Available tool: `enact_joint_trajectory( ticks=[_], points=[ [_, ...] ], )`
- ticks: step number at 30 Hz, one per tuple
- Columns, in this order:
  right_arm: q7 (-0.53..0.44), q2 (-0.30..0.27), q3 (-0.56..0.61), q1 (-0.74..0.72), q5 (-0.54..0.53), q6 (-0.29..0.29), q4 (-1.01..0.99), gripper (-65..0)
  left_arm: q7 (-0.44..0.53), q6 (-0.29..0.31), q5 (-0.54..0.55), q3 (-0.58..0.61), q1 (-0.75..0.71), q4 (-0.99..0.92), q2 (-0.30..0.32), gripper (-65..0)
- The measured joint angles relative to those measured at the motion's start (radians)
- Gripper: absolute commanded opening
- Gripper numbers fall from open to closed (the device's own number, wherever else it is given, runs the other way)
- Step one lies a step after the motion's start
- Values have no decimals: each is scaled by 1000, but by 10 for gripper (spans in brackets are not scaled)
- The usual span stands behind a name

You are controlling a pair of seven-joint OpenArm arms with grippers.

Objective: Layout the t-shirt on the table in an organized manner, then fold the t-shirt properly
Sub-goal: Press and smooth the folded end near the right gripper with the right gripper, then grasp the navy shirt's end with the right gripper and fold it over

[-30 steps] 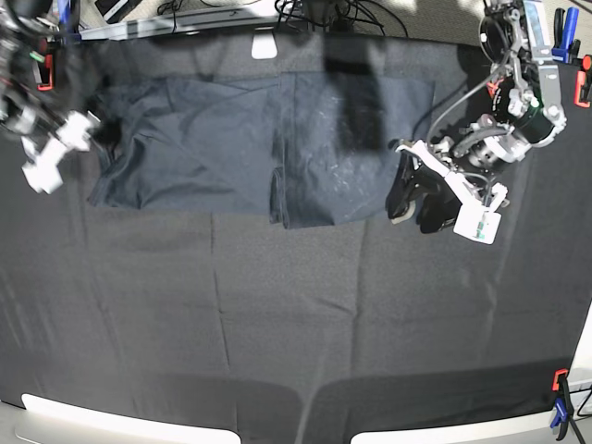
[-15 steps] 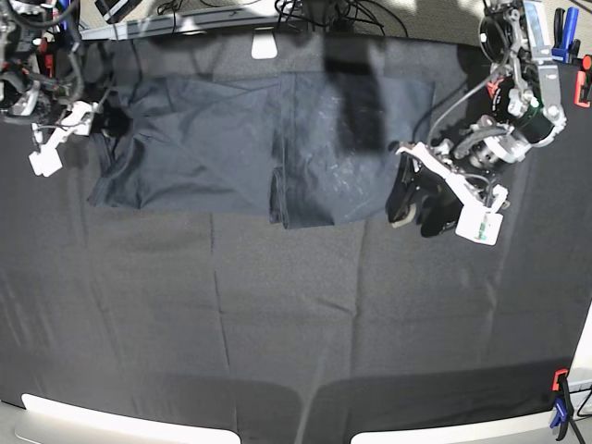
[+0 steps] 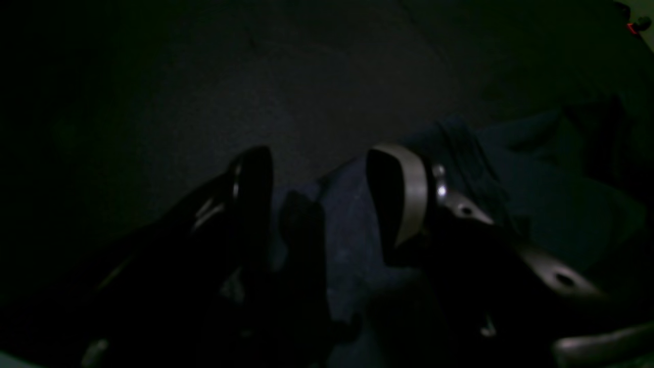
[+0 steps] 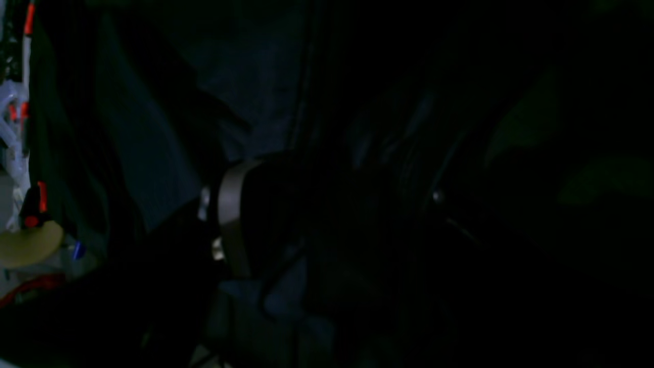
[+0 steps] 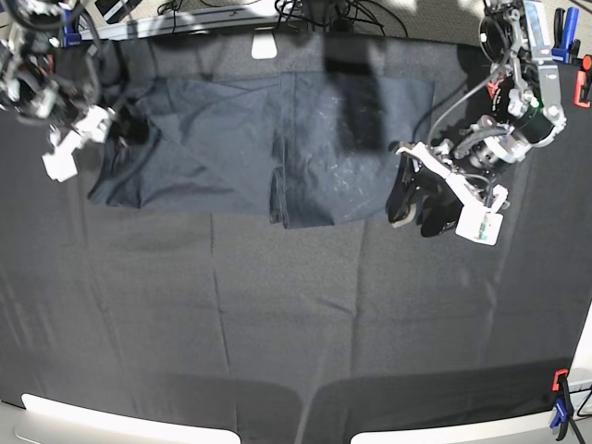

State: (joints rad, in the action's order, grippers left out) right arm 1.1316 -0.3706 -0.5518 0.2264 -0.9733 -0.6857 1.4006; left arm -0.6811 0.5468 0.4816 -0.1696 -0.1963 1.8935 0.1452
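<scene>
Two claws, both spread and holding nothing. My left claw (image 5: 410, 197) is raised at one side edge of the t-shirt (image 5: 268, 148), fingers parted over its hem; my right claw (image 5: 109, 123) hovers wide open at the opposite, bunched end. The shirt lies across the far half of the table (image 5: 296, 324), partly folded, with a doubled flap near the middle. I judge it light, limp and prone to creasing, best pinched at corners and hems, both layers together.
</scene>
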Motion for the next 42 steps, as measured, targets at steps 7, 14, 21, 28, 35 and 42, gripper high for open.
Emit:
enact_joint_trajectory(
  ticks=[7,14,21,28,35,42],
  points=[
    [1,48,0,-49,58,0,0,-306,0,0,0,0,0,0,0,-343],
    [4,55,0,-46,80,0,0,-650,0,0,0,0,0,0,0,-343],
    [14,19,-24,-43,76,0,9,-650,-25,0,0,0,0,0,0,-343],
    [26,6,-153,-19,83,0,183,-650,-30,0,-26,0,-8,0,0,-343],
    [37,111,-121,92,8,-3,490,-650,-30,0,-27,0,-11,0,0,-343],
    [37,217,77,117,5,-3,757,-650,-30,0,-26,-1,-11,0,0,-343]
  ],
)
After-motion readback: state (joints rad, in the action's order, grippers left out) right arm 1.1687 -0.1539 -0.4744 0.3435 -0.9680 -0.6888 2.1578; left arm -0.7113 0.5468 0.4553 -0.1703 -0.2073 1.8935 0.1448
